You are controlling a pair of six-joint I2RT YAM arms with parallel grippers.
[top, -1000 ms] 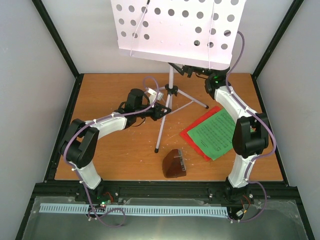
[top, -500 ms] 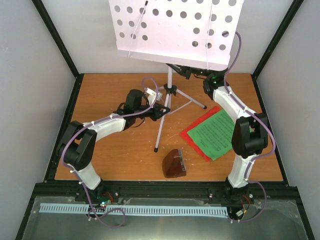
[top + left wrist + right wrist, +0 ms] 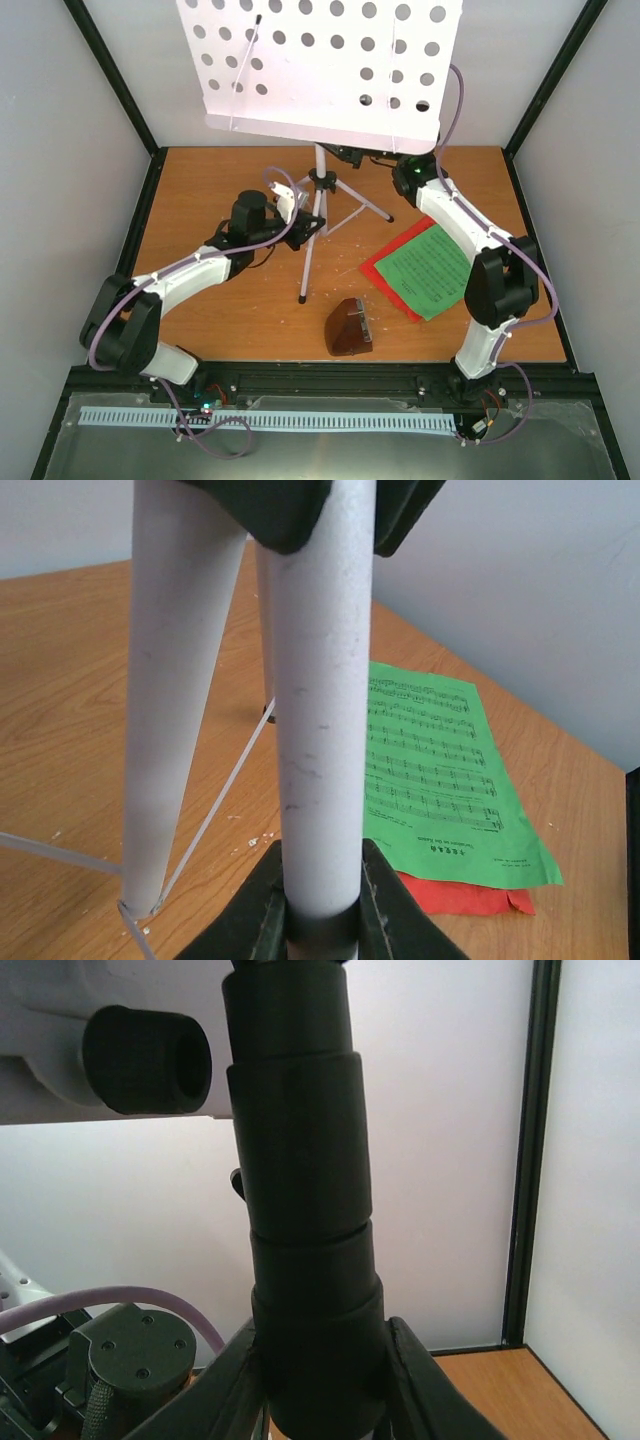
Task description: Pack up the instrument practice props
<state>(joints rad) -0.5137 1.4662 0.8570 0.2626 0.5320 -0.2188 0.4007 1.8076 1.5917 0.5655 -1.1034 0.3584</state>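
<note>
Clamps a leg of the white tripod music stand [image 3: 320,70] in the left gripper [image 3: 322,920], its black collar in the right gripper [image 3: 322,1380]. Towers at twelve o'clock on the table [image 3: 200,300]. Risks toppling onto the metronome [image 3: 349,327] at six o'clock under uneven pulls.

Tall white music stand [image 3: 320,70] at mid-table, roughly upright, tripod legs spread, wide perforated plate tilted at the top; feet possibly just off the wood, hard to judge from above. Dark brown pyramid metronome [image 3: 348,328] with clear cover, near the front edge, apart from the stand's legs. Green music sheet [image 3: 432,270] flat on a red sheet [image 3: 372,267], askew, right of the stand, just behind the metronome.
</note>
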